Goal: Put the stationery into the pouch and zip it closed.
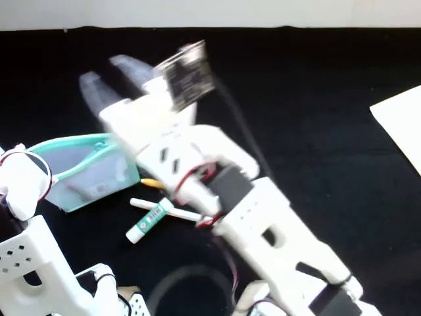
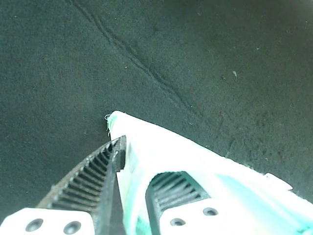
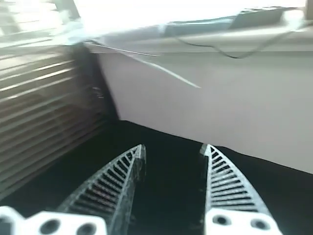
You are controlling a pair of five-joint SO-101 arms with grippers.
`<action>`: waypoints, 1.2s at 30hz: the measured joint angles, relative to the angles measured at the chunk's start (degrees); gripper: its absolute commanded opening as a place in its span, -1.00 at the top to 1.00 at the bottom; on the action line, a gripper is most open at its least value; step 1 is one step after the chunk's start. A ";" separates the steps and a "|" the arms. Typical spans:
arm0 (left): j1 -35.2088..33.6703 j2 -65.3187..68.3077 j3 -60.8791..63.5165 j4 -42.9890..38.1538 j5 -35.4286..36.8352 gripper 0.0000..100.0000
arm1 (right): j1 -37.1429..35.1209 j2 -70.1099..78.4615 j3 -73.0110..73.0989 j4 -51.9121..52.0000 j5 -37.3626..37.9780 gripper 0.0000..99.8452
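Left wrist view: my left gripper [image 2: 117, 147] is clamped on the pouch [image 2: 161, 147], ribbed fingers pinching its thin teal-and-white rim. High view: the soft pouch lies on matte black cloth [image 1: 316, 118], with a cylindrical glue stick [image 1: 150, 219] and a slim white pen [image 1: 177, 212] crossed just beside it. My right gripper [image 3: 171, 152], ribbed and tapered, is spread apart and empty.

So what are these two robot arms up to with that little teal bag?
They are packing stationery into a pouch. The left arm's pincer is clamped on the edge of the teal pouch, which sits on the black table. The right arm's pincer is open and empty, raised above the table. A white tube with a green label and a thin white stick lie crossed beside the pouch, not yet inside it.
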 measured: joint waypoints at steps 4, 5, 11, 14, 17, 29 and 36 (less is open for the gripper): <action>0.00 0.00 0.62 0.00 0.00 0.99 | 15.47 -3.87 4.31 11.78 0.00 0.64; 0.00 0.00 0.70 0.00 0.00 0.99 | 19.25 -4.75 6.68 14.68 0.00 0.64; 0.00 0.00 0.79 -0.18 0.00 0.99 | 27.34 -7.38 24.79 22.86 13.36 0.63; 0.00 0.00 0.79 -0.18 0.00 0.99 | 22.77 -8.44 34.55 23.12 24.09 0.63; 0.00 0.00 0.79 -1.32 0.00 0.99 | 15.30 -8.88 40.79 23.12 30.95 0.63; -2.90 0.00 0.79 -1.32 0.09 0.99 | -0.18 -6.24 40.26 21.45 -18.20 0.63; -4.31 0.00 0.88 -1.32 0.09 0.99 | -7.91 4.57 39.65 14.77 -39.82 0.63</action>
